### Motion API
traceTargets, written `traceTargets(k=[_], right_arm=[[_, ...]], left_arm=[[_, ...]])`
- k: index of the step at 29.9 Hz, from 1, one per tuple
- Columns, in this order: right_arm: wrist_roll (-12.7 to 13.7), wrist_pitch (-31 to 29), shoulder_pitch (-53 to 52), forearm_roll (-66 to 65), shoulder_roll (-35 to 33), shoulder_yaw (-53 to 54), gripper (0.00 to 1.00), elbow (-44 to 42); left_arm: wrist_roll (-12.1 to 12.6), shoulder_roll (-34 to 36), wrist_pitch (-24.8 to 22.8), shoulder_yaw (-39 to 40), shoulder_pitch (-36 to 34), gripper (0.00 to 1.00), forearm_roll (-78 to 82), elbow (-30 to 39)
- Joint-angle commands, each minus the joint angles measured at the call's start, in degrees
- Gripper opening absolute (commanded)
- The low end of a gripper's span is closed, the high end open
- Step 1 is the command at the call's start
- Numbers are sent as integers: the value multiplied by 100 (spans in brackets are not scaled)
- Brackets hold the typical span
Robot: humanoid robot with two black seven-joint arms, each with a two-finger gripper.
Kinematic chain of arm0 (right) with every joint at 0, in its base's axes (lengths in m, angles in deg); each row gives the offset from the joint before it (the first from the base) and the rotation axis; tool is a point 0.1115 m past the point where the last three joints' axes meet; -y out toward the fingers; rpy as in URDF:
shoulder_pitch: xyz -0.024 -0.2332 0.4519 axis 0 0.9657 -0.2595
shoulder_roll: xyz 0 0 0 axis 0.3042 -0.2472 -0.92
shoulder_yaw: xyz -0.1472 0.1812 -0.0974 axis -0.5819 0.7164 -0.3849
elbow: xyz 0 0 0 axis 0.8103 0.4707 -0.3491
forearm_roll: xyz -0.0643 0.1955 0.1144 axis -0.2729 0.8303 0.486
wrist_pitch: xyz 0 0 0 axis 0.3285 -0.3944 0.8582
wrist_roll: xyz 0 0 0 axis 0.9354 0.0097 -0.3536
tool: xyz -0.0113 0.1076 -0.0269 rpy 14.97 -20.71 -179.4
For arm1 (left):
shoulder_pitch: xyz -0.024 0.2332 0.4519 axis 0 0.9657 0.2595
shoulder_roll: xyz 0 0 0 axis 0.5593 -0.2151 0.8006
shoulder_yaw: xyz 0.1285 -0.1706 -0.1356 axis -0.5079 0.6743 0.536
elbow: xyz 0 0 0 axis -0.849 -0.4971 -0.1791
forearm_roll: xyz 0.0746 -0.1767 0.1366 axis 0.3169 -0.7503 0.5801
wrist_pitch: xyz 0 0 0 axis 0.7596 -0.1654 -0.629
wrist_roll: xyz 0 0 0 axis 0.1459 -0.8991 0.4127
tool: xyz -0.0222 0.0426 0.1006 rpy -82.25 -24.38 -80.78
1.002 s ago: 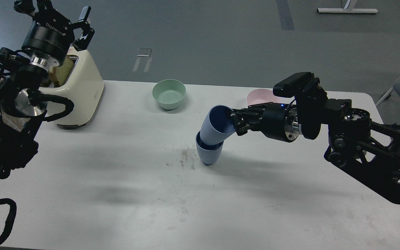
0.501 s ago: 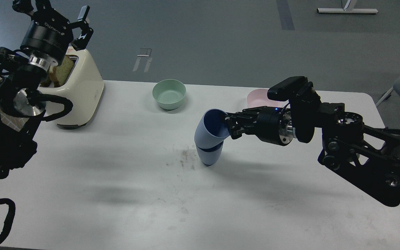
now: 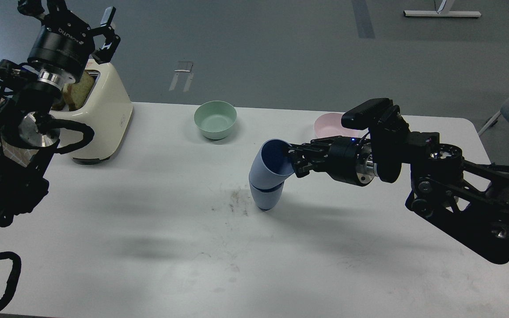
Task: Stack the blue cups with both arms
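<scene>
top cup (image 3: 267, 167): tilted, base tucked into the bottom cup, mid-table
bottom cup (image 3: 266, 198): upright on the table (image 3: 148, 229)
right claw (image 3: 293, 160): clamped on the top cup's rim
left claw (image 3: 75, 20): spread wide, up over the toaster (image 3: 102, 115), far left
bowls: green bowl (image 3: 215, 119) and pink bowl (image 3: 330, 123), far side

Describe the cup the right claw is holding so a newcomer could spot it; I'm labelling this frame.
Start at the white table and go just right of its middle, in front of the green bowl. A lower blue cup stands there; the upper blue cup sits in its mouth. Unlike its upright twin, it tilts right, its rim gripped by the right claw.
</scene>
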Motion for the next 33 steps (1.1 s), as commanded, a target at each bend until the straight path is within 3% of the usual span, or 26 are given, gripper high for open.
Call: traceTargets(k=[1, 5, 12, 22, 28, 32, 33], right_arm=[[35, -1, 2, -2, -3, -7, 0, 0], [52, -1, 2, -2, 6, -7, 4, -53], [87, -1, 2, -2, 15, -7, 20, -71], [87, -1, 11, 7, 32, 2, 24, -79], [87, -1, 2, 33, 67, 194, 48, -62], [87, -1, 2, 130, 409, 1167, 100, -184], [87, -1, 2, 130, 462, 1371, 100, -246]], left_arm=[[0, 6, 2, -9, 1, 98, 0, 0], [0, 6, 2, 0, 1, 98, 9, 0], [0, 6, 2, -9, 1, 98, 0, 0], [0, 15, 2, -9, 1, 98, 0, 0], [0, 6, 2, 0, 1, 98, 0, 0], [-9, 23, -7, -9, 18, 98, 9, 0], [-9, 32, -15, -9, 18, 98, 9, 0]])
